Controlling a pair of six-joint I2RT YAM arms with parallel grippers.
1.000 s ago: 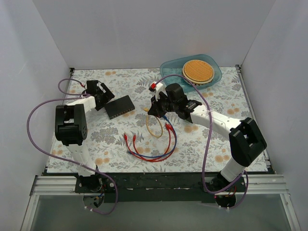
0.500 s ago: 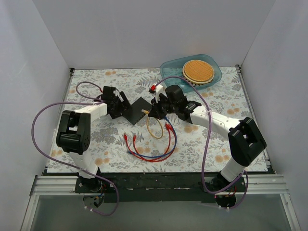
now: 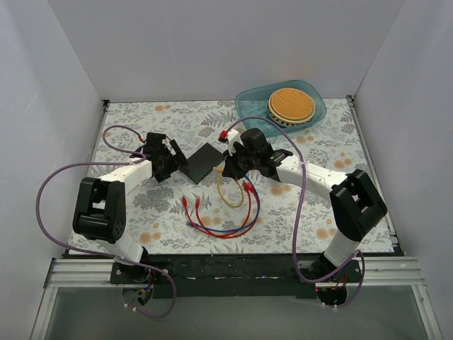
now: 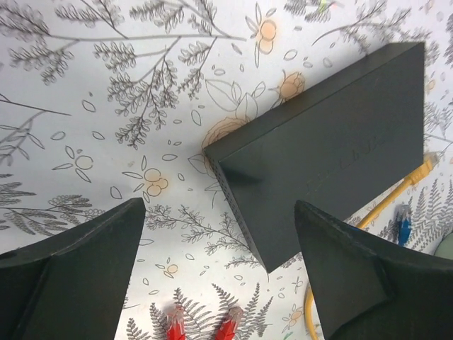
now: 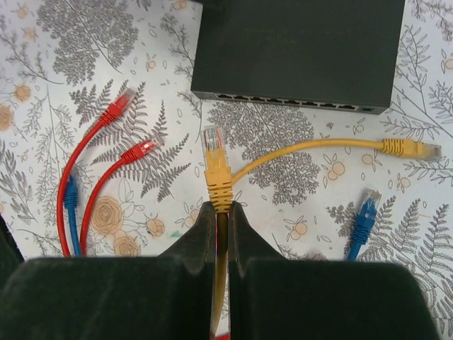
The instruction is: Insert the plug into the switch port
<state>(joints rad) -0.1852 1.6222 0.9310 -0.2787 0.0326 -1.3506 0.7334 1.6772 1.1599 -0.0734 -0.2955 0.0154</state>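
Note:
The flat black switch box [image 3: 202, 163] lies mid-table, set cornerwise. In the right wrist view its edge with the row of switch ports [image 5: 283, 98] faces my right gripper [image 5: 221, 210]. That gripper is shut on the yellow cable just behind the yellow plug [image 5: 214, 154]. The plug points at the ports, a short gap from them. My left gripper [image 4: 219, 227] hangs open at the box's [image 4: 333, 134] left side, the near corner of the box reaching between its fingers [image 4: 78, 276]. From above, the left gripper [image 3: 177, 163] and right gripper [image 3: 228, 168] flank the box.
Loose cables lie in front of the box: the yellow cable's other plug [image 5: 410, 149], a blue plug [image 5: 364, 209], two red plugs [image 5: 120, 103] and red and blue loops [image 3: 219, 219]. A blue tray [image 3: 248, 99] with a round woven mat stands at the back right.
The left gripper swept right, sliding and turning the black box toward the middle, then eased back a little. The right gripper held the yellow plug nearly still, shifting slightly.

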